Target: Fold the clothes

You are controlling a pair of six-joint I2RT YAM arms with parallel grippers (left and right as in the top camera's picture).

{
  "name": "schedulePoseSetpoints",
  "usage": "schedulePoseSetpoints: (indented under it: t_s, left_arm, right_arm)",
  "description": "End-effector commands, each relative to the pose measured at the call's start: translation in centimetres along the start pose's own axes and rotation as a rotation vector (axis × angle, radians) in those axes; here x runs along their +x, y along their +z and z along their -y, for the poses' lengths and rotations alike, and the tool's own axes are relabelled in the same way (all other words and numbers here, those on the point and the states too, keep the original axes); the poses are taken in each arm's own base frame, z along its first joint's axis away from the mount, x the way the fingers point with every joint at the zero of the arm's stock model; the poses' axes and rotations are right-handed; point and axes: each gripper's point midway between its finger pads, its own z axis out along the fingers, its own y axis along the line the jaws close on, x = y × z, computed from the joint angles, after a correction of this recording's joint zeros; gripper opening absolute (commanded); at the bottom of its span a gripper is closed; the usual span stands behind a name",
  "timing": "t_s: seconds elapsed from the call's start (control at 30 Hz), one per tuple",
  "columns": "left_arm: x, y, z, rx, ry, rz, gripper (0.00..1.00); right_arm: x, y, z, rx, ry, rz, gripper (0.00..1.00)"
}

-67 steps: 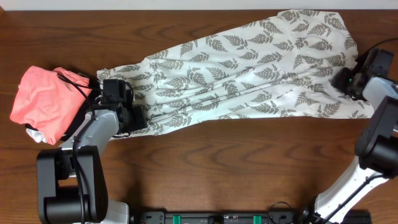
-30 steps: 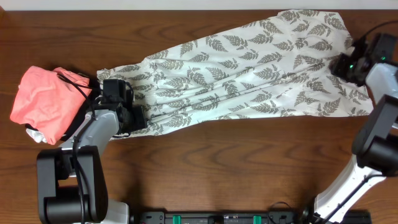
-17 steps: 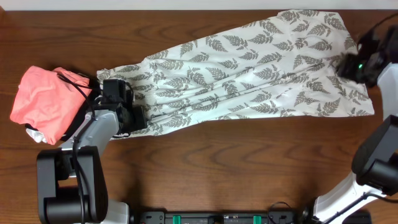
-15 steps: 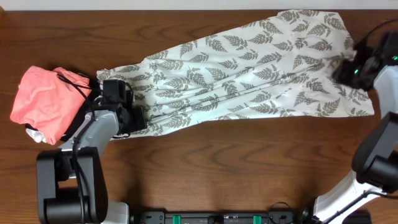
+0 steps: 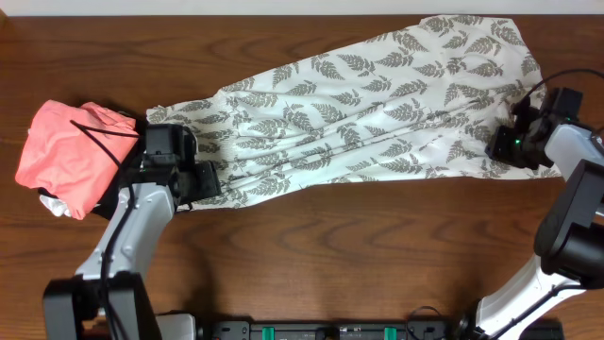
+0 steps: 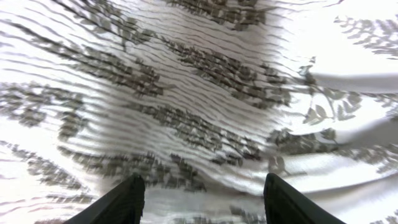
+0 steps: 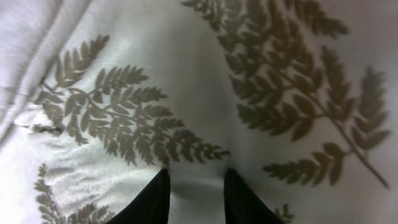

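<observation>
The thin white garment printed with grey fern leaves (image 5: 377, 104) lies slantwise across the dark wooden table (image 5: 377, 246), near a crumpled salmon-pink cloth (image 5: 66, 156). The left gripper (image 5: 200, 179) is over its narrow end, black fingers (image 6: 127, 199) well apart, holding nothing. The right gripper (image 5: 502, 146) is at the wide hem, fingers (image 7: 155, 196) nearly together on the cloth; whether it is pinched, I cannot tell.

Wooden table (image 5: 377, 236) under dress (image 5: 377, 104), pink garment (image 5: 66, 156)

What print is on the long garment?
The garment: grey fern leaves on white, clearest from right wrist.
</observation>
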Motion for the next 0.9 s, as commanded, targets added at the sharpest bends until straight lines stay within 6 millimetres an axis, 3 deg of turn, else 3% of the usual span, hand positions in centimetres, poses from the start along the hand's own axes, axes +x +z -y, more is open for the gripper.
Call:
schedulePoseSetpoints:
  t_s: [0.0,0.2,0.37,0.57,0.87]
  left_arm:
    - [0.2,-1.1,0.6,0.042,0.006,0.010,0.62]
    - [1.7,-2.0,2.0,0.102,0.020,-0.035,0.62]
    - [3.2,-1.9,4.0,0.120,0.096,-0.082,0.62]
    - [4.5,-2.0,6.5,0.148,0.189,-0.103,0.62]
    - [6.4,-2.1,6.3,0.133,0.198,-0.178,0.62]
  right_arm:
    - [2.9,1.2,1.0,0.065,0.000,-0.072,0.27]
    - [4.7,1.4,2.0,0.121,0.050,-0.126,0.25]
    - [7.8,0.5,4.5,0.262,0.172,-0.227,0.20]
    - [11.4,0.1,6.5,0.295,0.296,-0.315,0.19]
    - [16.4,-0.4,10.0,0.315,0.508,-0.387,0.19]
